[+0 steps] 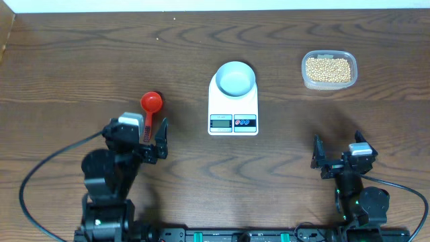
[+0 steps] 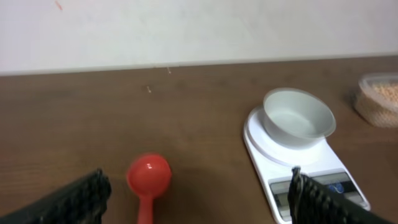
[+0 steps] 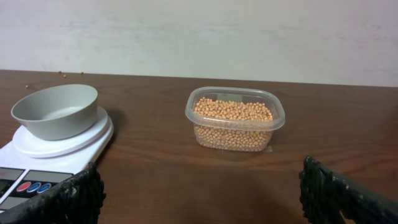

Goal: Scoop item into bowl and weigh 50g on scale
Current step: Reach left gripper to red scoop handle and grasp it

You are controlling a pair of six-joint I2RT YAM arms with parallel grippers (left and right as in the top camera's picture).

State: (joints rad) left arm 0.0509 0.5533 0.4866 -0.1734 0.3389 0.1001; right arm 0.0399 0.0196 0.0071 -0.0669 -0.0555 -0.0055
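Overhead, nothing's begun: bowl [image 1: 236, 78] sits empty on the scale [image 1: 233, 107], beans [image 1: 328, 68] untouched (red scoop [image 1: 150, 107] too), left gripper [image 2: 198, 180] and right gripper [image 3: 200, 171] open, empty.

**A:** What gets lost in the left wrist view?

**B:** The scoop [image 2: 148, 177] lies between the left fingers [image 2: 74, 199], and its handle runs off the bottom edge. The display [image 2: 281, 196] of the scale [image 2: 267, 163] is partly hidden behind one finger and blurred. Beyond that finger, the side edge cuts the tub [image 2: 379, 99], and its beans [image 2: 387, 93] are only a soft tan patch.

**A:** And the right wrist view?

**B:** One of the right fingers [image 3: 68, 199] hides the scale's near corner, and the side edge crops the display. The bottom edge cuts both fingers.

**A:** Can the display be read from overhead?

**B:** No, the digits are too small. The bottom edge also cuts off the base of each arm.
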